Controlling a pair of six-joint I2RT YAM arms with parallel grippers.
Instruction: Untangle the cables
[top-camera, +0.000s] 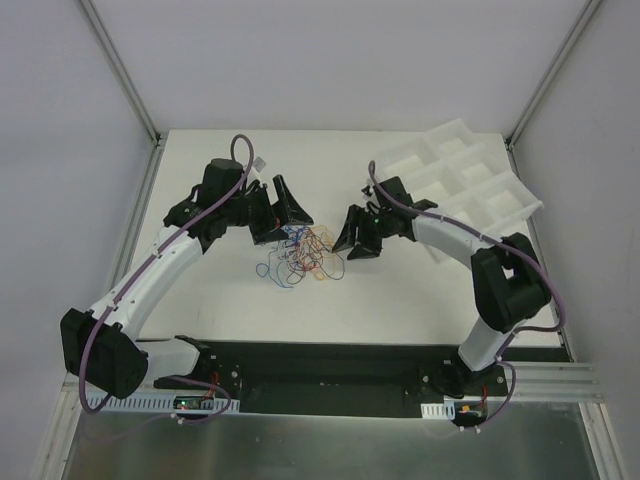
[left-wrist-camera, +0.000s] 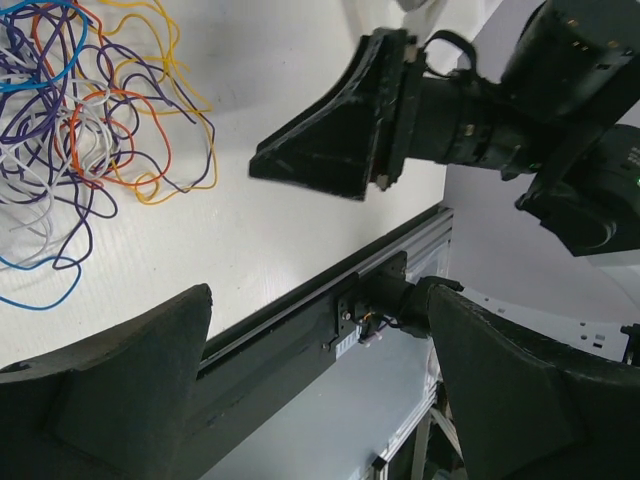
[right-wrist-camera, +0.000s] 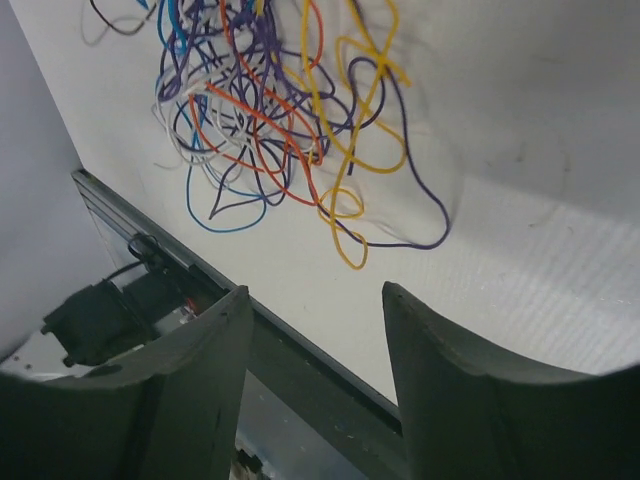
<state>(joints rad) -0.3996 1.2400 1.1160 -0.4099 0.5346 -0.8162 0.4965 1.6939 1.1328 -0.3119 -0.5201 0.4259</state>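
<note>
A tangle of thin cables (top-camera: 303, 255) in purple, blue, orange, yellow and white lies on the white table between the two arms. It shows at the top left of the left wrist view (left-wrist-camera: 70, 110) and at the top of the right wrist view (right-wrist-camera: 280, 110). My left gripper (top-camera: 283, 207) is open and empty, just above and left of the tangle; its own view shows it (left-wrist-camera: 320, 295) with jaws wide apart. My right gripper (top-camera: 355, 238) is open and empty, just right of the tangle, also shown in its own view (right-wrist-camera: 315, 295).
A white compartment tray (top-camera: 470, 185) sits tilted at the table's back right, behind the right arm. A black rail (top-camera: 330, 365) runs along the table's near edge. The right gripper's finger (left-wrist-camera: 340, 130) shows in the left wrist view.
</note>
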